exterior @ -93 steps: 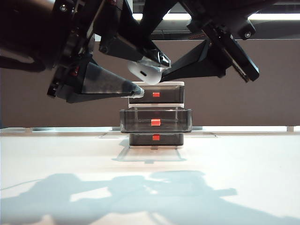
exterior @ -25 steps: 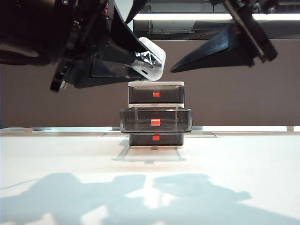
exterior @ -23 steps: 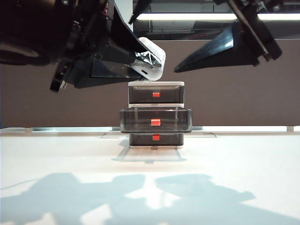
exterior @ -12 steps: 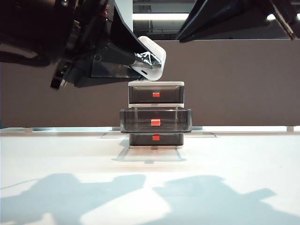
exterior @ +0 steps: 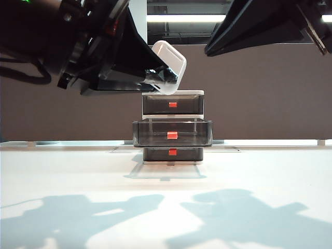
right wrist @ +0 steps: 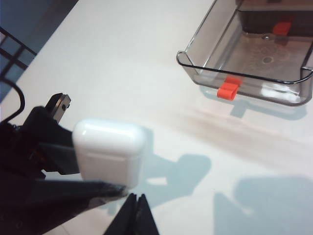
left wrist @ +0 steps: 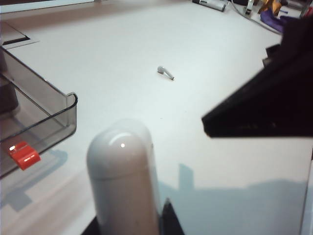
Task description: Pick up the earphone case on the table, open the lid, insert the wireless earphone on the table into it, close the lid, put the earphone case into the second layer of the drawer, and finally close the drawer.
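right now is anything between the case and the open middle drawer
Nothing visible. The left hand holds the earphone case above the drawer unit; the pulled-out second drawer looks empty. The right hand is shut, off to the side.

No readable text, label, brand, number or sign is showing on anything in these views; every visible surface is appearing unmarked.
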